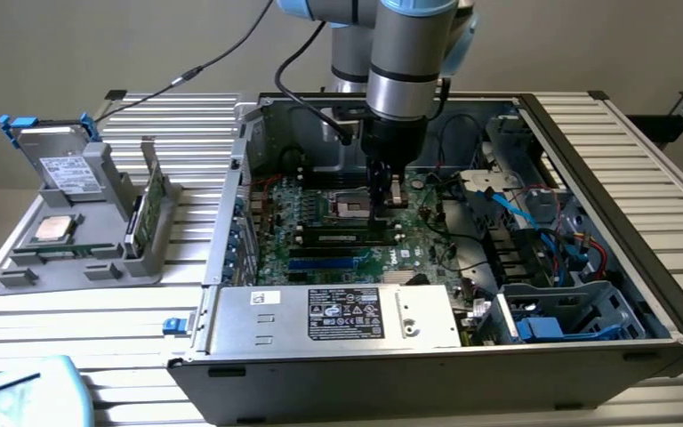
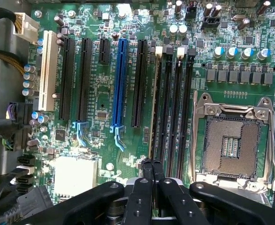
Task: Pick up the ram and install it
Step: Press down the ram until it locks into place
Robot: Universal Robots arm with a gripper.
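The ram (image 1: 341, 237) stands on edge in a memory slot of the motherboard (image 1: 313, 212) inside the open computer case. Its dark side and pale label face the exterior camera. In the wrist view the ram (image 2: 153, 103) appears edge-on as a thin pale line in the slot closest to the black expansion slots. My gripper (image 1: 380, 212) points straight down at one end of the stick. The gripper (image 2: 152, 165) is shut, its two black fingertips pressed together right over that end. They do not pinch the stick, but I cannot tell whether they rest on it.
The empty processor socket (image 2: 231, 140) with its metal frame lies beside the memory slots, and a blue expansion slot (image 2: 121, 79) is on the other side. A silver power supply (image 1: 341, 316) fills the case front. At the exterior view's left, a grey holder (image 1: 75, 262) carries a processor chip (image 1: 52, 229) and an upright green board (image 1: 149, 209).
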